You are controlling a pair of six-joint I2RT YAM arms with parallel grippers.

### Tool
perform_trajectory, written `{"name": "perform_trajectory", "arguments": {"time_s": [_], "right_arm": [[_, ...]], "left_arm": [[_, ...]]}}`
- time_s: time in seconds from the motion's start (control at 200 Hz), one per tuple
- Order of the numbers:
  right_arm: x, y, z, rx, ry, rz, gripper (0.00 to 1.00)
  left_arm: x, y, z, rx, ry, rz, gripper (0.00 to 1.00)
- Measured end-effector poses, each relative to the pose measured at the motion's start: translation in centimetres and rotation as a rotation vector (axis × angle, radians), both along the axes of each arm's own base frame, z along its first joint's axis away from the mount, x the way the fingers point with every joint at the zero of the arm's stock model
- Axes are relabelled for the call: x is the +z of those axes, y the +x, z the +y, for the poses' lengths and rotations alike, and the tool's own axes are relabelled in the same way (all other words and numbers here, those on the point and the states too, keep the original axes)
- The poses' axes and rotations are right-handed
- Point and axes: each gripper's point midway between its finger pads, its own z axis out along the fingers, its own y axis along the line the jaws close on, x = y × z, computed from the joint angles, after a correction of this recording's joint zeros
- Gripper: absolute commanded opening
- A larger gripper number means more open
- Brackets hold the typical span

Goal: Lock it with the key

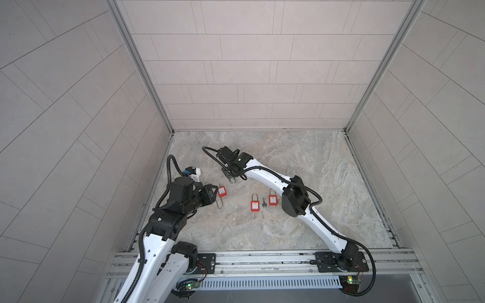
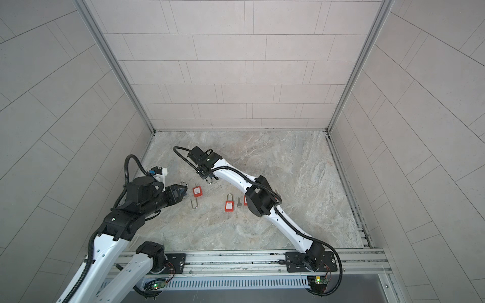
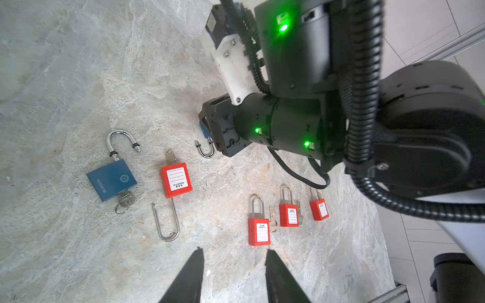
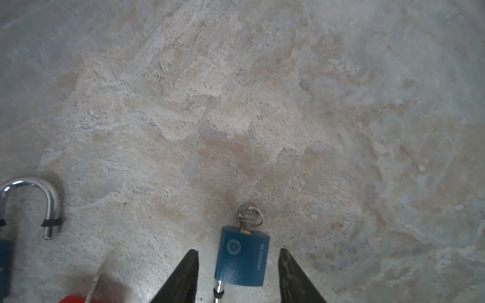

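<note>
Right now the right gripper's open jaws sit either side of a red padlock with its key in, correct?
No: that padlock is blue, not red. The right wrist view shows the blue padlock between the open jaws of the right gripper, with its key in.

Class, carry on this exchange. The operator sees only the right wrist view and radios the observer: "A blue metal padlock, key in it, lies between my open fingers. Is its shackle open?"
Observer: The left wrist view shows that blue metal padlock's steel shackle with one leg free, so it looks open.
Operator: What's red at my view's edge?
Observer: A red plastic padlock, its long steel shackle swung open and a key in its base.
Operator: And the left gripper?
Observer: The left gripper hovers open, holding nothing, close to that red padlock.
</note>
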Motion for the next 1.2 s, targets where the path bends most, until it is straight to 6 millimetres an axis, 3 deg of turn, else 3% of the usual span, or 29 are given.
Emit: {"name": "perform_trajectory", "arguments": {"time_s": [0.16,0.46,0.816,1.201], "right_arm": [[-1.5,0.7,-0.4,-0.034,-0.03,-0.019,0.52],[-1.0,2.0,-2.2,-0.121,-0.097,-0.101,0.53],[-0.9,2.0,-4.0,-0.184,-0.16,-0.121,0.52],[-1.3,1.5,-2.7,-0.151,-0.105,-0.082,0.53]], "left_arm": [[-0.1,-0.1,0.0,-0.009,0.007,-0.005,0.44],[0.1,-0.3,0.1,-0.008,0.009,-0.016,0.44],[0.1,-0.3,0.1,-0.006,0.006,-0.012,0.44],[0.4,-0.6,0.1,0.0,-0.007,-0.027,0.44]]}}
